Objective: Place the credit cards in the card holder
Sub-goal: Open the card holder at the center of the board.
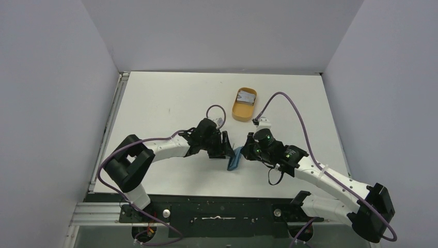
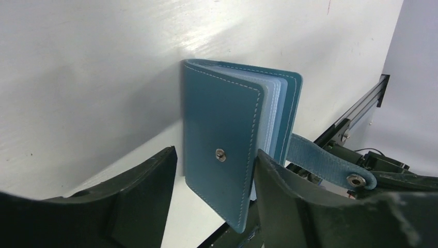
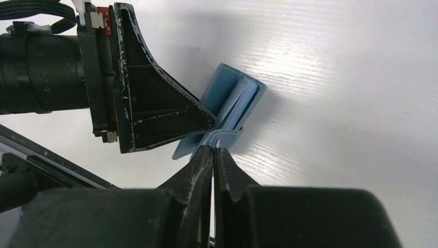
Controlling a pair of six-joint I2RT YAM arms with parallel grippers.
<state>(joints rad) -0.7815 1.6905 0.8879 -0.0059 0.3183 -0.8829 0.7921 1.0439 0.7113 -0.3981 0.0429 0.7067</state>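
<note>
— Right gripper point(image 3: 213, 150), closest to the lens on its wrist cam: jaws pinched fully together on the snap tab point(image 3: 219, 138) of the card holder point(image 3: 235, 101). What abt the other one?

— Left gripper point(image 2: 213, 155) stood roughly half open, fingers either side of the teal front cover. One finger point(image 2: 139, 191) showed a gap to the cover. The other sat against it or just in front; couldn't tell which. No firm hold yet, I'd say.

— Where was the holder?

— Between both grippers, standing on edge on the white table point(image 1: 170, 103), covers parted a little, pale blue sleeves showing. No card visible in any sleeve.

— Risks?

— Prob. the tab: it looked thin and soft, so a pull from the right could slip it out or tip the holder flat. If the left fingers caught both covers w/ the sleeves, it'd be clamped closed, not opened.

— And further back?

— Far back sat an orange-tan oval tray point(image 1: 235, 111), well apart from the holder, w/ the credit cards point(image 1: 247, 96) lying inside, grey-white; count not clear. None in the holder, so the task looked barely begun.
</note>
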